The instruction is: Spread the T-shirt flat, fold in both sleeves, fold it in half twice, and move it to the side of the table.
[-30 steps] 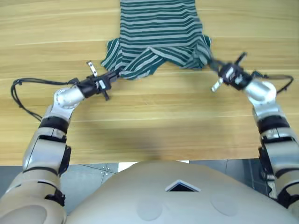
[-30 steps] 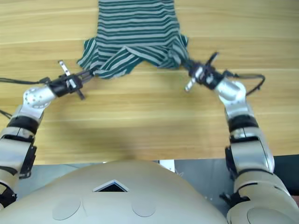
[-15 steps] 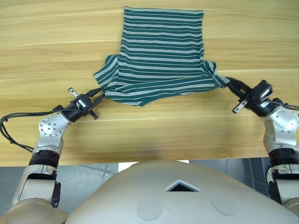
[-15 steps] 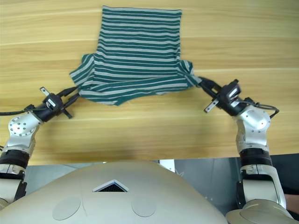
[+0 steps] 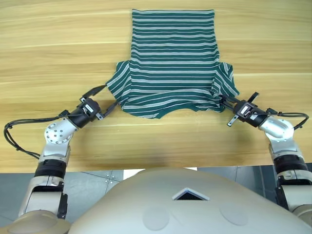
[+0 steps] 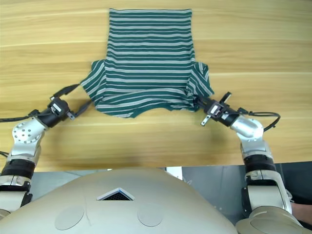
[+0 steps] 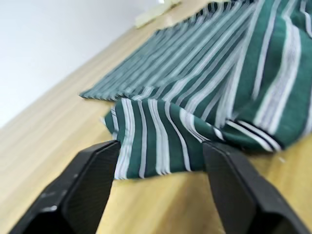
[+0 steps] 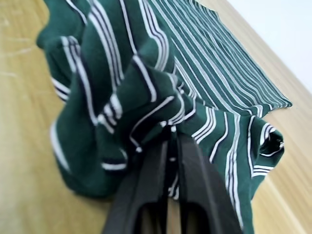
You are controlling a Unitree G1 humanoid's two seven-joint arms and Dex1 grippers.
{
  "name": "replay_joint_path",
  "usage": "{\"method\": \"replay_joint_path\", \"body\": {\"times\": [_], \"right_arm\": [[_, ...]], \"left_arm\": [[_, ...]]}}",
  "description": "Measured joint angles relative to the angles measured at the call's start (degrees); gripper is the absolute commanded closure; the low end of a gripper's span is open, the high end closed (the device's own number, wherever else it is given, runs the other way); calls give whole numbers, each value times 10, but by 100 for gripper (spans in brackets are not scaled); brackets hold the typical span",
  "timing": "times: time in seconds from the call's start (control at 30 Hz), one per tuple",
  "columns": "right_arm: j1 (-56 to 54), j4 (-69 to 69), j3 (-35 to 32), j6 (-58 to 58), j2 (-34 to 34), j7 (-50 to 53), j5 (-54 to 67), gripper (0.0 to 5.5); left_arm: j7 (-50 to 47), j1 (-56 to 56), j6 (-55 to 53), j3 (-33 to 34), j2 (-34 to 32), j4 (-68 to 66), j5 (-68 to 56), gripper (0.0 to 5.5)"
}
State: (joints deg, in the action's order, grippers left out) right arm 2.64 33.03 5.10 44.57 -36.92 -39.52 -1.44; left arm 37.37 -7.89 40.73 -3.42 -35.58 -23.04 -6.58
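Note:
The green T-shirt with white stripes (image 5: 173, 53) lies on the wooden table (image 5: 53, 53), hem at the far end, body mostly flat, and both sleeves and the near edge rumpled. My left gripper (image 5: 109, 95) sits just off the shirt's near left sleeve (image 7: 146, 141), open, with nothing between its fingers (image 7: 92, 180). My right gripper (image 5: 223, 101) is at the near right corner, shut on a bunched fold of the right sleeve (image 8: 141, 92), which gathers into its closed fingertips (image 8: 170, 139).
The table's front edge (image 5: 146, 168) runs close below both grippers, with the floor beyond it. A black cable (image 5: 19, 134) loops off my left arm over the table's left side. Bare wood lies on both sides of the shirt.
The shirt was dragged toward the near edge and spread out. My left gripper has let go of the left sleeve and opened. My right gripper moved down and toward the near edge, holding its sleeve.

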Motion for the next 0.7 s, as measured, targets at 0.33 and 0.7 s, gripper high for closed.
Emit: {"method": "replay_joint_path", "body": {"times": [0.33, 0.7], "right_arm": [[4, 11, -26, -9, 1, -42, 96, 367], [40, -149, -129, -117, 6, -155, 333, 367]], "left_arm": [[-18, -39, -15, -53, 39, 221, 88, 93], [-219, 125, -55, -142, 106, 83, 438, 93]]}}
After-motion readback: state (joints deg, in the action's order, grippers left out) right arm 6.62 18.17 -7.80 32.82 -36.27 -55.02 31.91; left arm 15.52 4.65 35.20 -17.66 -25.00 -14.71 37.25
